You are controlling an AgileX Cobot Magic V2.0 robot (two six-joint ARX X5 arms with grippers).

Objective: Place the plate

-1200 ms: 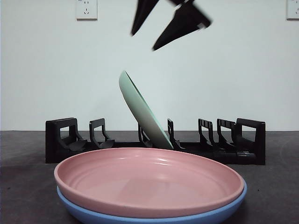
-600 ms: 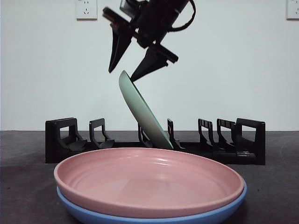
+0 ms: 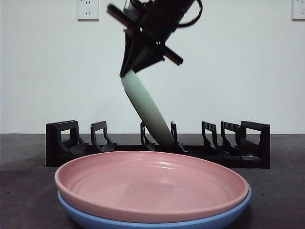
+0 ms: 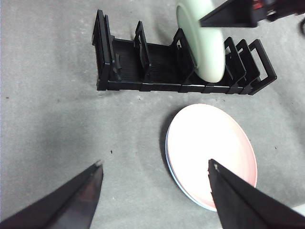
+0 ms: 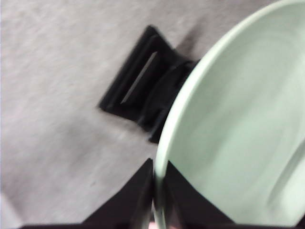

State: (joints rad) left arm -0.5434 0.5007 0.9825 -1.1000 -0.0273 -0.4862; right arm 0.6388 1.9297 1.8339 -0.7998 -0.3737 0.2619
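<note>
Right gripper (image 3: 135,71) pinches the top rim of the green plate (image 3: 145,109), jaws tight on its edge. Plate leans toward 11 o'clock, foot in the rack (image 3: 157,150) mid-slot. Left gripper (image 4: 155,179) waits wide open, well apart.

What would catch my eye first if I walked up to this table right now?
Probably the pale green plate, leaning in the black rack at the back with the right gripper closed on its upper rim. Next, right in front, a pink plate stacked on a blue plate. The left gripper waits above the table, jaws wide apart.
</note>
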